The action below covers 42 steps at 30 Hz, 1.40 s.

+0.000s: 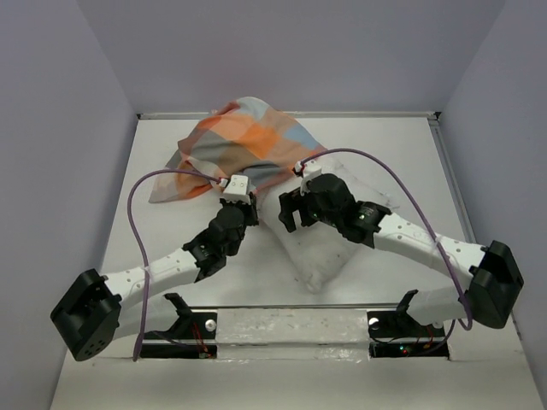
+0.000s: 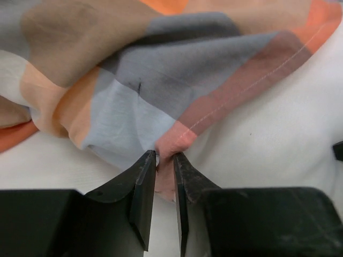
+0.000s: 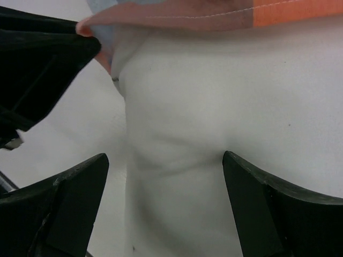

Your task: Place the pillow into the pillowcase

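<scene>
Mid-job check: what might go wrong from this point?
1. The left claw pinches only the very edge of the pillowcase hem, so a pull may slip it free.
2. The right claw stands open over the pillow, not gripping, so the pillow may slide along with the pillowcase.

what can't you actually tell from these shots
- top view: how much of the pillow is inside; the pillowcase covers its far end
- top view: left tool tips, hidden under its own wrist
- right wrist view: pillow's corners, cut off by frame edges
</scene>
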{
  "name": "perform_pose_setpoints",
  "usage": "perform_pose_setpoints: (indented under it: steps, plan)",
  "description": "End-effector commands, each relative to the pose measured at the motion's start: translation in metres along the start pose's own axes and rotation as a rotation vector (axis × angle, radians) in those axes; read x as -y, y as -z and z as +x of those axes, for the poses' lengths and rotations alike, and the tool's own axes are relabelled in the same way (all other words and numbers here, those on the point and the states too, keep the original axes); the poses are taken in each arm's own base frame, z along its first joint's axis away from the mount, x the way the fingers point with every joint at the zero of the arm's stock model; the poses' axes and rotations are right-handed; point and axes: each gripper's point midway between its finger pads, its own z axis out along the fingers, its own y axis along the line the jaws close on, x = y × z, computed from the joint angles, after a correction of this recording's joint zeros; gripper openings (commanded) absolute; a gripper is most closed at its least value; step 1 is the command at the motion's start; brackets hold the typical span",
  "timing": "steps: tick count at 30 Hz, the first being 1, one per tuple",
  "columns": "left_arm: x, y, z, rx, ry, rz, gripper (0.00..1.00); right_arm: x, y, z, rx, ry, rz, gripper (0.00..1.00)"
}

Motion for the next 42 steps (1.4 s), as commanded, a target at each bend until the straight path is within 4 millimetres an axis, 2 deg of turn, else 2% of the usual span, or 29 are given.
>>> perform_pose_setpoints:
  steps: [1,4,7,8,10,11,12,13,14,16,17,18,20,22,24,25,26,28,29,30,31,32,33,34,36,37,38,41,42]
  plan:
    - [-0.015,0.003,-0.015,0.059,0.032,-0.064,0.30,0.009,-0.019,-0.019,0.024,0.037,0.115,0.93]
    - [-0.013,0.001,-0.012,0.054,0.031,-0.053,0.29,0.013,-0.028,-0.018,0.015,0.053,0.161,0.93]
    - [-0.013,-0.002,-0.012,0.054,0.043,-0.043,0.13,0.019,-0.043,-0.009,-0.015,0.064,0.208,0.93]
    - [-0.008,-0.001,-0.014,0.057,0.060,-0.018,0.05,0.022,-0.052,-0.003,-0.037,0.070,0.224,0.90]
    - [0.001,0.001,-0.023,0.070,0.091,0.031,0.00,0.023,-0.064,0.006,-0.058,0.052,0.244,0.80]
    - [0.006,0.003,-0.028,0.077,0.110,0.057,0.00,0.024,-0.069,0.008,-0.061,0.046,0.250,0.67]
    - [0.019,0.008,-0.038,0.089,0.149,0.130,0.00,0.021,-0.080,0.010,-0.059,0.035,0.244,0.40]
    - [0.025,0.012,-0.044,0.094,0.168,0.166,0.00,0.017,-0.083,0.006,-0.043,0.000,0.235,0.26]
    - [0.030,0.016,-0.053,0.111,0.195,0.197,0.00,0.011,-0.086,-0.006,0.013,-0.033,0.210,0.01]
    - [0.038,0.021,-0.058,0.111,0.220,0.242,0.00,-0.002,-0.074,-0.024,0.096,-0.095,0.137,0.00]
    - [0.037,0.020,-0.056,0.104,0.210,0.233,0.00,-0.011,-0.068,-0.048,0.189,-0.126,0.089,0.00]
    - [0.029,0.017,-0.055,0.104,0.198,0.184,0.00,-0.014,-0.061,-0.057,0.223,-0.134,0.069,0.00]
    - [0.014,0.014,-0.042,0.068,0.163,0.108,0.00,-0.012,-0.040,-0.075,0.284,-0.134,0.064,0.00]
    - [0.018,0.017,-0.041,0.066,0.174,0.138,0.00,-0.007,-0.025,-0.082,0.319,-0.145,0.084,0.00]
    - [0.031,0.026,-0.055,0.096,0.234,0.220,0.00,-0.006,-0.009,-0.093,0.375,-0.163,0.070,0.00]
    - [0.046,0.031,-0.067,0.113,0.260,0.297,0.00,-0.014,-0.005,-0.097,0.393,-0.160,0.021,0.00]
    - [0.054,0.035,-0.076,0.123,0.278,0.337,0.00,-0.023,0.001,-0.111,0.457,-0.170,-0.034,0.00]
    - [0.088,0.053,-0.106,0.144,0.300,0.474,0.00,-0.035,0.002,-0.112,0.480,-0.181,-0.110,0.00]
    - [0.101,0.061,-0.115,0.145,0.301,0.525,0.00,-0.040,0.009,-0.127,0.553,-0.210,-0.145,0.00]
    - [0.114,0.071,-0.127,0.151,0.305,0.579,0.00,-0.038,0.009,-0.128,0.578,-0.224,-0.142,0.00]
    - [0.137,0.092,-0.151,0.163,0.314,0.672,0.00,-0.038,0.016,-0.136,0.623,-0.236,-0.155,0.00]
    - [0.146,0.105,-0.165,0.177,0.325,0.718,0.00,-0.040,0.026,-0.151,0.695,-0.253,-0.175,0.00]
    - [0.154,0.117,-0.180,0.190,0.336,0.758,0.00,-0.040,0.028,-0.154,0.717,-0.255,-0.182,0.00]
    - [0.161,0.137,-0.205,0.214,0.368,0.829,0.00,-0.043,0.023,-0.153,0.724,-0.248,-0.197,0.00]
    - [0.164,0.161,-0.231,0.242,0.408,0.915,0.00,-0.046,0.002,-0.138,0.686,-0.258,-0.190,0.00]
    - [0.163,0.170,-0.239,0.247,0.448,0.943,0.00,-0.043,-0.028,-0.112,0.614,-0.267,-0.164,0.00]
    - [0.160,0.181,-0.248,0.265,0.475,0.971,0.00,-0.042,-0.042,-0.101,0.585,-0.303,-0.153,0.00]
    - [0.155,0.194,-0.250,0.260,0.539,1.011,0.00,-0.032,-0.072,-0.082,0.545,-0.353,-0.090,0.00]
    - [0.150,0.193,-0.247,0.257,0.548,0.994,0.00,-0.032,-0.070,-0.084,0.556,-0.366,-0.093,0.00]
